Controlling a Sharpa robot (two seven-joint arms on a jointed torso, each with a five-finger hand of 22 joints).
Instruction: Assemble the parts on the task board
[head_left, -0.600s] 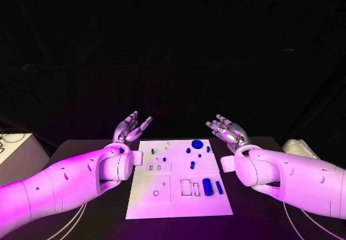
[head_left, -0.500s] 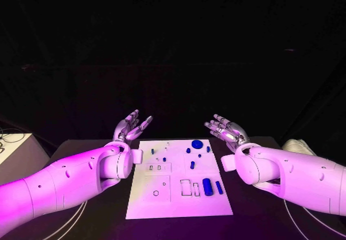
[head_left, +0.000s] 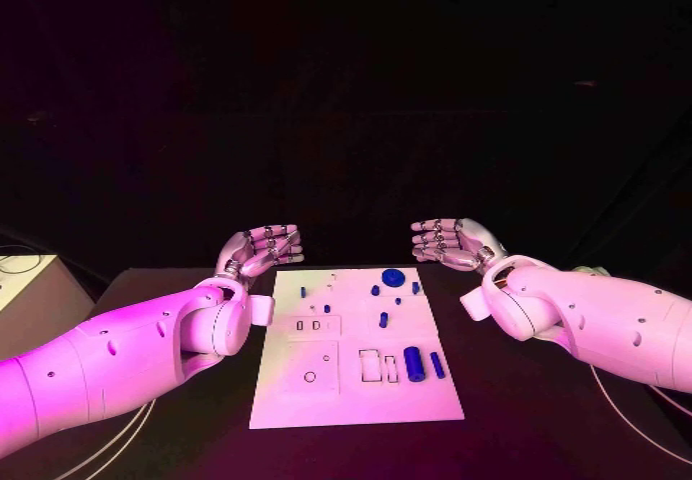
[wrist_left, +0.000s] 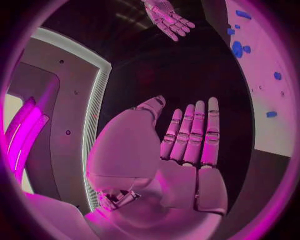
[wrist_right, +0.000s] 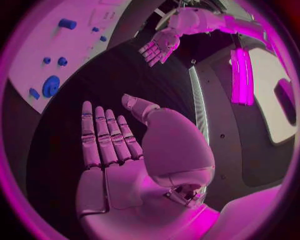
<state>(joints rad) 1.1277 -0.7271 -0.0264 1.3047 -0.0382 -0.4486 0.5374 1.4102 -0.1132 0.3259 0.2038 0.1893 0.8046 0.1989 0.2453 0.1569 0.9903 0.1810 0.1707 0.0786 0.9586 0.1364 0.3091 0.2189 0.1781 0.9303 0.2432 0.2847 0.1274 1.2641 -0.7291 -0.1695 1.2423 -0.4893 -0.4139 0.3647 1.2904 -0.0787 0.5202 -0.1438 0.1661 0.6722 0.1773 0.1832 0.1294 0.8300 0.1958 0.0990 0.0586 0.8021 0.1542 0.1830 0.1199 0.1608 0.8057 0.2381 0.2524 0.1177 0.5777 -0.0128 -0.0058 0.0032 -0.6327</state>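
The white task board (head_left: 346, 395) lies in the middle of the black table. On it are small blue parts: a round disc (head_left: 394, 277) at the far edge, a thick cylinder (head_left: 414, 363) and a thin bar (head_left: 437, 365) near the front right, and several small pegs (head_left: 382, 320) between. My left hand (head_left: 260, 248) hovers off the board's far left corner and my right hand (head_left: 451, 243) off its far right corner. The wrist views show each hand flat, fingers straight and side by side, holding nothing: left hand (wrist_left: 187, 140), right hand (wrist_right: 106, 135). The disc (wrist_left: 237, 48) (wrist_right: 51, 85) lies beyond each.
A pale box (head_left: 22, 285) stands off the table's left side. A light object (head_left: 594, 272) sits by the table's far right edge. Thin cables (head_left: 123, 445) run across the table at the front left.
Both hands have turned their fingers inward, toward each other, from an upright, fingers-raised pose at the board's far corners. The view has shifted slightly. The parts on the board have not moved.
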